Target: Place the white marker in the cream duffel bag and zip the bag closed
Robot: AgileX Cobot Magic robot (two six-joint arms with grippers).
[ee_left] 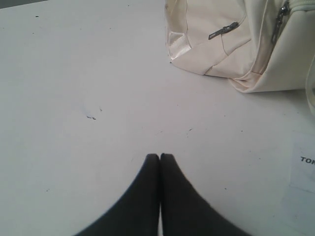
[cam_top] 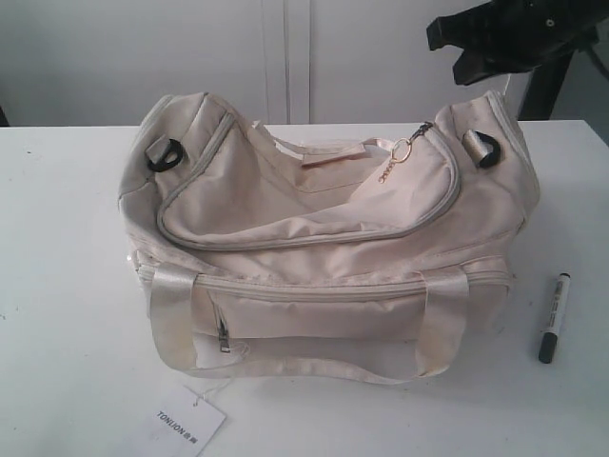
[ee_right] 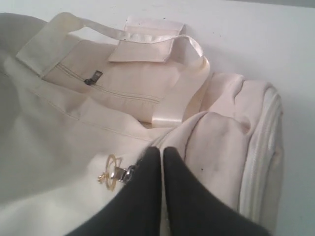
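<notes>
The cream duffel bag sits mid-table with its curved top zipper undone and the top gaping. Its slider and gold chain pull rest at the bag's right end. The white marker lies on the table to the right of the bag, dark cap toward the front. My right gripper is shut and empty, hovering over the bag's end, well above and to the right of the gold ring pull. The left gripper is shut on nothing above bare table, with the bag some way off.
The dark right arm hangs over the bag's back right corner. A white paper tag lies in front of the bag, also seen as the tag near the left gripper. The white table ends at a pale wall behind.
</notes>
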